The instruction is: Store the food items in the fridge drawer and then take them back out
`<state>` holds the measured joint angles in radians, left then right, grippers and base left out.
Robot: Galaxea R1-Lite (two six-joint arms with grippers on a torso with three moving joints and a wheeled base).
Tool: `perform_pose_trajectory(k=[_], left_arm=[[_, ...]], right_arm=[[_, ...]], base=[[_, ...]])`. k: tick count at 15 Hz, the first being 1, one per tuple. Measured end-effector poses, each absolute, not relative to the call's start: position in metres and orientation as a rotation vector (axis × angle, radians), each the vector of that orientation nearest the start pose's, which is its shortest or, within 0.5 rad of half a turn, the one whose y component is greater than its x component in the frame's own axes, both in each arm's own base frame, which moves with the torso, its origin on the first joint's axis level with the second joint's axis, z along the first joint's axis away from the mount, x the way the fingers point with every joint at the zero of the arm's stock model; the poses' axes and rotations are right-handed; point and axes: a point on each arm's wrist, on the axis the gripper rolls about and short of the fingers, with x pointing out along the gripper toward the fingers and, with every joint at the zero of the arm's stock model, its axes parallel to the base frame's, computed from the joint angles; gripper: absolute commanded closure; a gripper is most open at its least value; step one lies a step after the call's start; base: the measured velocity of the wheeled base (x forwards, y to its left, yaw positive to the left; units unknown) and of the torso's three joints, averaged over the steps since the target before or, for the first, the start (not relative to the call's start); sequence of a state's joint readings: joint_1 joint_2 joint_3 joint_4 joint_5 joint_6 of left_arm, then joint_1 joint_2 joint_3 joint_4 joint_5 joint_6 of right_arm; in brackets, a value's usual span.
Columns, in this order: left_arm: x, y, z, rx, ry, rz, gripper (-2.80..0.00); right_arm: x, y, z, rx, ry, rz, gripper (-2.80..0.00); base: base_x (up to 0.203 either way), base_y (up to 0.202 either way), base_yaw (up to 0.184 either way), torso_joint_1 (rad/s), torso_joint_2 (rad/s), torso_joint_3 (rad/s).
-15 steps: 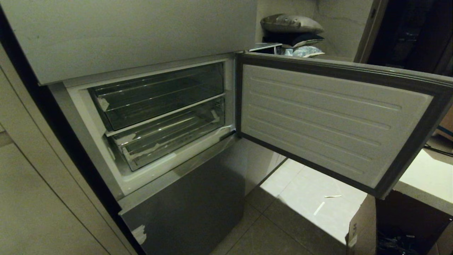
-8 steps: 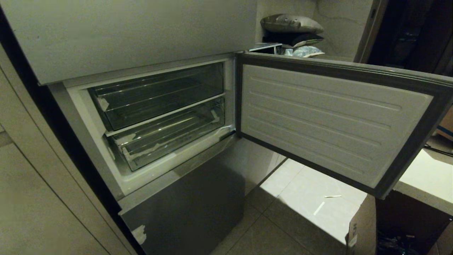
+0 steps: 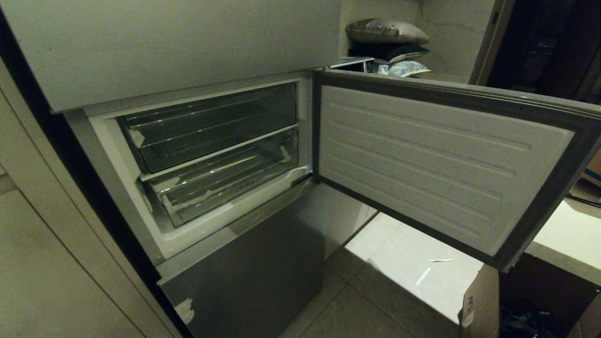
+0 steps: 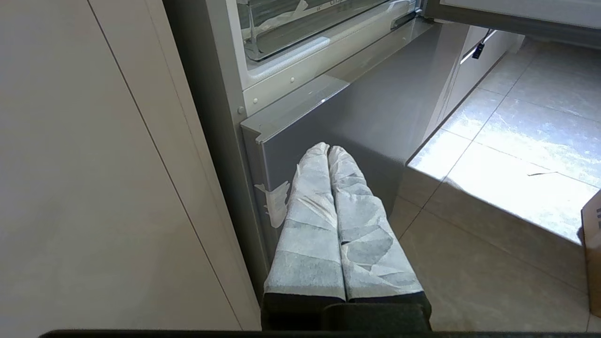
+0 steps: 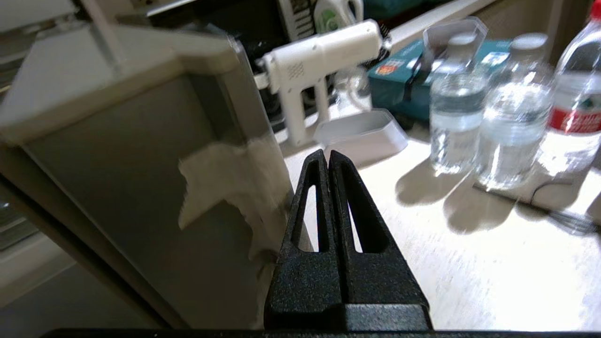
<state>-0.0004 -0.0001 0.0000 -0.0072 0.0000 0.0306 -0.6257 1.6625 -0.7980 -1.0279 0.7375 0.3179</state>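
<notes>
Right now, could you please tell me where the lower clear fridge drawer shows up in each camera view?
Head view: the lower clear fridge drawer sits left of centre, under the darker upper bin, left of the open door.
Left wrist view: only its front lip shows, at the top edge.
Right wrist view: not identifiable.
Shared landmark: the torn tape scrap on the grey lower panel, in the head and left wrist views.

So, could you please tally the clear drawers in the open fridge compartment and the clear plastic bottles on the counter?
Clear drawers: 2, the darker upper bin and the fridge drawer below it
Clear plastic bottles: 3, one with a red label
Total: 5
</notes>
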Motion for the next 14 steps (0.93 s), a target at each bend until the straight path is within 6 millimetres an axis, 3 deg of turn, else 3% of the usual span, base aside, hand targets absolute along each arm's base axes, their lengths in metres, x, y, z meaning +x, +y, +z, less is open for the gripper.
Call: perform_pose_trajectory(k=[5,14], left_arm=[[-0.023,0.0,0.076,0.031,-0.008,0.0,0.0],[-0.023,0.0,0.076,0.031,-0.007,0.0,0.0]], right_arm=[[0.217,-0.132,0.224,0.226,-0.072,0.205,0.0],[0.178,-0.051,0.221,0.21,-0.071,0.449,0.0]], base=[[0.0,0.0,0.0,0.0,0.0,0.0],[0.0,0.0,0.0,0.0,0.0,0.0]])
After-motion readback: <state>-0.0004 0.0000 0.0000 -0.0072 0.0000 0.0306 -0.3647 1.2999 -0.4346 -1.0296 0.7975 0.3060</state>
